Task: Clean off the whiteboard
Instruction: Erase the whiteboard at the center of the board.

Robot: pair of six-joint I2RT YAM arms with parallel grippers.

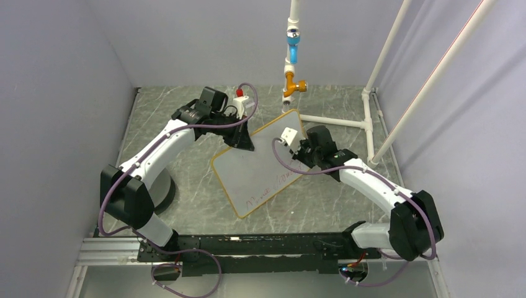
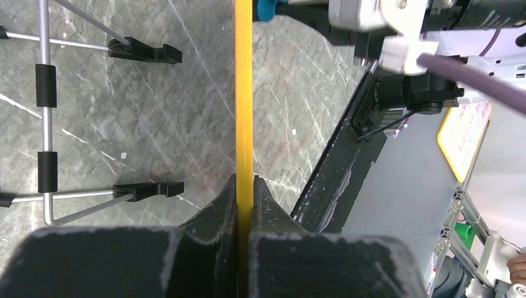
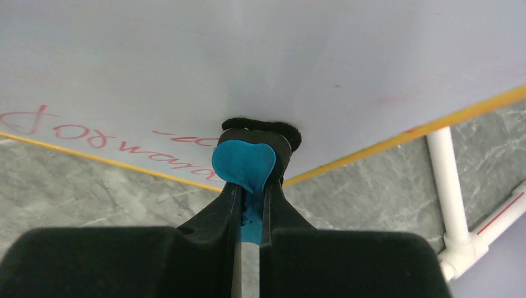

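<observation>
In the centre of the top view the whiteboard [image 1: 257, 171] sits askew, its yellow frame pinched at the upper edge by the left gripper [image 2: 244, 189], probably to steady it, while the right gripper [image 3: 250, 186] clamps the blue eraser [image 3: 243, 161], pad against the board near the red writing [image 3: 111, 146].

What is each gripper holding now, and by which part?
The left gripper clamps the whiteboard by its yellow frame edge. The right gripper pinches the blue eraser by its rear end, black felt against the board.
</observation>
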